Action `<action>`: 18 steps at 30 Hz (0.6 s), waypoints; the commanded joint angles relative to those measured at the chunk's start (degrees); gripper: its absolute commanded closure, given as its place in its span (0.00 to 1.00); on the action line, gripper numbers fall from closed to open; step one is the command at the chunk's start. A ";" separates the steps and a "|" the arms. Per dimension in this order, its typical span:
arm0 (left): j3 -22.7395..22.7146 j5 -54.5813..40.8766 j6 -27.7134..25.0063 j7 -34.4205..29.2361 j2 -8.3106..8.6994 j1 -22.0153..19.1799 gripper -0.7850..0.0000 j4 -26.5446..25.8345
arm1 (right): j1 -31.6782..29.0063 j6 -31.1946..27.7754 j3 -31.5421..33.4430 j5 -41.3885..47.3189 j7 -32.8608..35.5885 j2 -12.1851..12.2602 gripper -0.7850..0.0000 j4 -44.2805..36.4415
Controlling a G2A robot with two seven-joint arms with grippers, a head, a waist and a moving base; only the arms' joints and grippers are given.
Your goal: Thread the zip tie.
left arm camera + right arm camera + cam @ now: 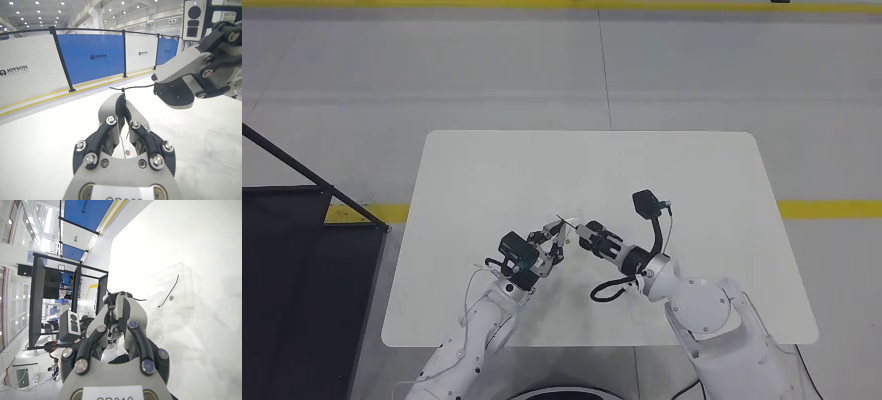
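Observation:
A thin black zip tie [138,87] hangs in the air between my two grippers, above the white table [692,200]. My left gripper [123,100] is shut on the strap just below the tie's small head [122,89]. The strap runs sideways from the head to my right gripper [154,85], which is closing on it. A short tip sticks out past the far side of the head. In the top view the left gripper [552,240] and right gripper [584,233] nearly meet at the tie [564,220]. The right gripper [118,296] hides part of the tie [140,299].
A clear box [170,272] stands on the table just beyond the grippers. It holds a loose black zip tie [169,292] and a small brown scrap [171,298]. A black frame rack [282,280] stands off the table's left side.

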 commanded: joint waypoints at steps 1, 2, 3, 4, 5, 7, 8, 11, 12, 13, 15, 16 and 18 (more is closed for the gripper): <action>0.02 0.18 -0.12 0.02 0.01 0.01 1.00 -0.02 | 0.08 -0.06 0.01 0.18 -0.08 -0.02 0.79 0.06; 0.03 0.22 -0.12 0.02 0.00 0.03 1.00 -0.04 | 0.13 -0.05 0.01 0.20 -0.07 -0.03 0.80 0.09; 0.06 0.26 -0.16 0.06 0.00 0.05 1.00 -0.09 | 0.18 -0.03 0.00 0.22 -0.06 -0.04 0.80 0.10; 0.08 0.30 -0.17 0.09 -0.01 0.06 1.00 -0.10 | 0.22 -0.01 -0.02 0.23 -0.06 -0.04 0.82 0.12; 0.14 0.47 -0.25 0.11 0.00 0.05 1.00 -0.10 | 0.27 0.09 -0.03 0.22 -0.05 -0.05 0.82 0.18; 0.17 0.56 -0.32 0.21 -0.01 0.04 1.00 -0.10 | 0.47 0.38 -0.08 0.19 -0.02 -0.07 0.86 0.29; 0.17 0.66 -0.37 0.19 0.00 0.03 1.00 -0.06 | 0.61 0.54 -0.11 0.19 0.00 -0.09 0.93 0.35; 0.19 0.77 -0.47 0.27 0.00 0.03 1.00 -0.09 | 0.88 0.71 -0.22 0.30 0.15 -0.13 0.98 0.49; 0.18 0.78 -0.48 0.27 -0.01 0.04 1.00 -0.10 | 0.93 0.74 -0.24 0.31 0.15 -0.14 1.00 0.51; 0.19 0.89 -0.49 0.36 0.00 0.03 1.00 -0.14 | 0.96 0.76 -0.26 0.32 0.15 -0.14 1.00 0.52; 0.19 0.97 -0.46 0.44 0.00 0.07 1.00 -0.15 | 1.03 0.76 -0.32 0.40 0.25 -0.16 1.00 0.50; 0.19 0.98 -0.45 0.44 -0.01 0.08 1.00 -0.16 | 1.04 0.73 -0.34 0.42 0.24 -0.16 1.00 0.52; 0.20 1.01 -0.48 0.47 -0.01 0.10 1.00 -0.20 | 1.08 0.73 -0.40 0.29 0.29 -0.17 1.00 0.52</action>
